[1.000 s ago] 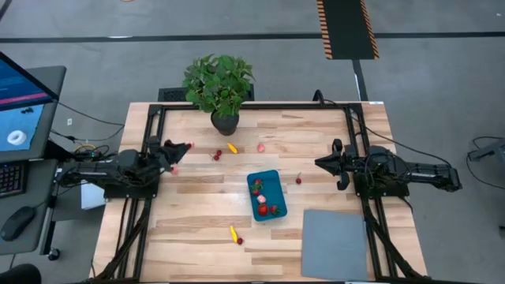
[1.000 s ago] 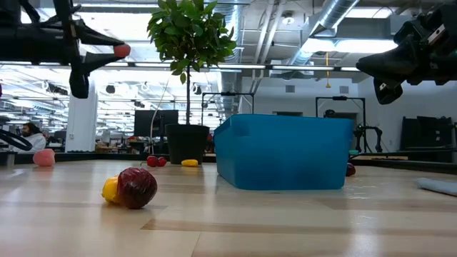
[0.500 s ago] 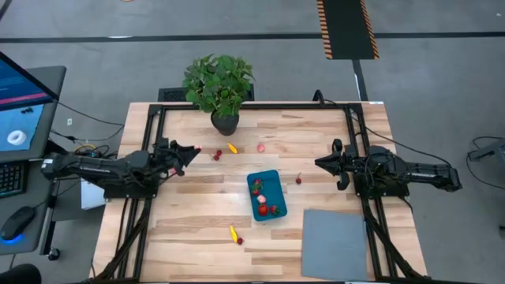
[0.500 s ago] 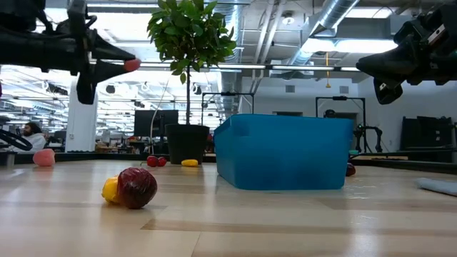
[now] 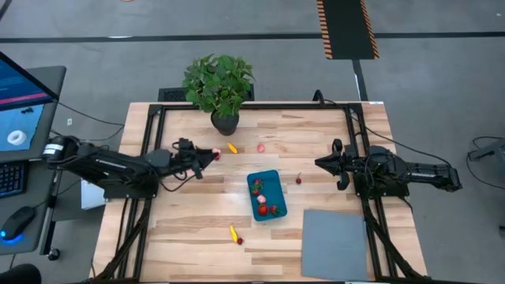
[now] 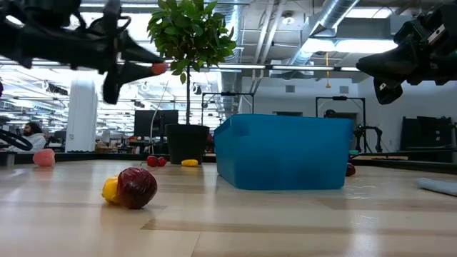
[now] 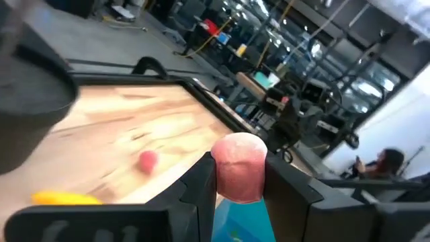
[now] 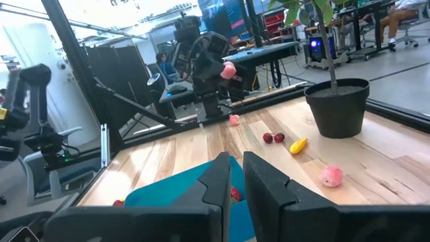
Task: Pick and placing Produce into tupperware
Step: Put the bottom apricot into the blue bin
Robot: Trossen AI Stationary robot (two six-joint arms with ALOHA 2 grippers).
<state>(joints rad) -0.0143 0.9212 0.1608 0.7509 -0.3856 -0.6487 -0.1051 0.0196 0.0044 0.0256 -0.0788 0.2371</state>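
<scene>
My left gripper (image 5: 211,155) is high above the table, left of the teal-blue tub (image 5: 267,195), shut on a small pink produce piece (image 7: 239,165), which also shows in the low view (image 6: 158,68). The tub holds several red and pink pieces. Loose produce rests on the wood: a yellow piece (image 5: 232,147), a pink piece (image 5: 261,147), dark red cherries (image 5: 216,156), a red piece (image 5: 298,181), and a yellow and dark red pair (image 5: 236,235). My right gripper (image 5: 319,162) hovers right of the tub, its fingers nearly together and empty. My left gripper pinches the pink piece by its two sides (image 7: 222,176) between the free ends of its two fingers. The fingers reach level from the table's left. The piece is lifted clear, high above the table, its rounded top standing out beyond the fingertips.
A potted green plant (image 5: 219,88) stands at the table's far edge. A flat grey mat (image 5: 334,243) lies at the near right corner. Black frame rails run along the table's sides. A monitor (image 5: 22,102) stands beyond the left edge.
My left gripper has travelled toward the table's right edge, toward the tub, staying high and carrying the pink piece with it.
</scene>
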